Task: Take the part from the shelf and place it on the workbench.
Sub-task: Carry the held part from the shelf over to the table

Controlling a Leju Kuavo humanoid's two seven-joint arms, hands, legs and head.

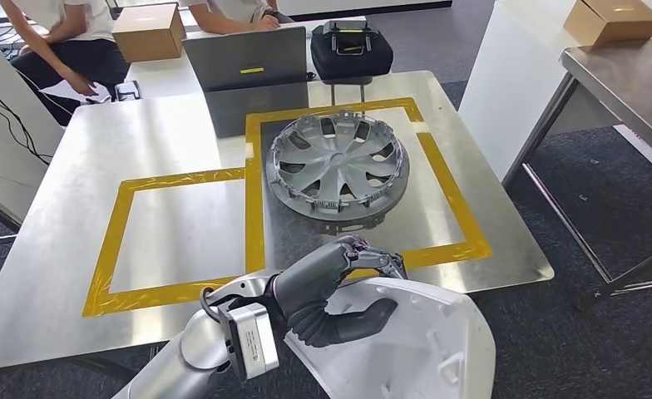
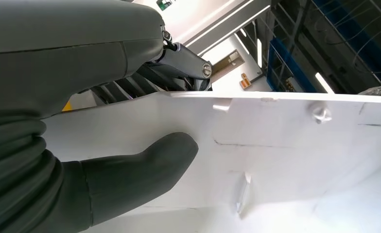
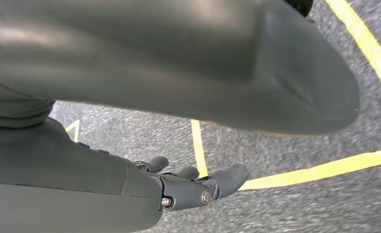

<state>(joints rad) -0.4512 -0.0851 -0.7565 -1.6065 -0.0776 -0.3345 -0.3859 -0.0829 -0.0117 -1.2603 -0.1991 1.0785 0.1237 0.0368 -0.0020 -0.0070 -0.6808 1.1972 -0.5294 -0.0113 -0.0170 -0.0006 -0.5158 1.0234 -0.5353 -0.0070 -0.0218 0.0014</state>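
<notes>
My left hand [image 1: 339, 287] grips a white plastic part [image 1: 414, 345] by its upper edge, thumb on its inner face and fingers over the rim. It hangs just in front of the workbench's [image 1: 73, 249] near edge. The left wrist view shows the thumb [image 2: 140, 174] pressed on the part's white inner surface [image 2: 295, 145], which has small clips and ribs. A silver wheel cover [image 1: 339, 165] lies on the workbench inside the right yellow-taped square. My right hand [image 3: 193, 187] hangs over grey floor with fingers loosely extended and nothing in them.
A second yellow-taped square [image 1: 181, 233] lies left of the wheel cover. A laptop [image 1: 246, 56], a black case [image 1: 352, 51] and a cardboard box [image 1: 150, 32] sit at the far edge, where people are seated. Another table [image 1: 630, 83] stands at the right.
</notes>
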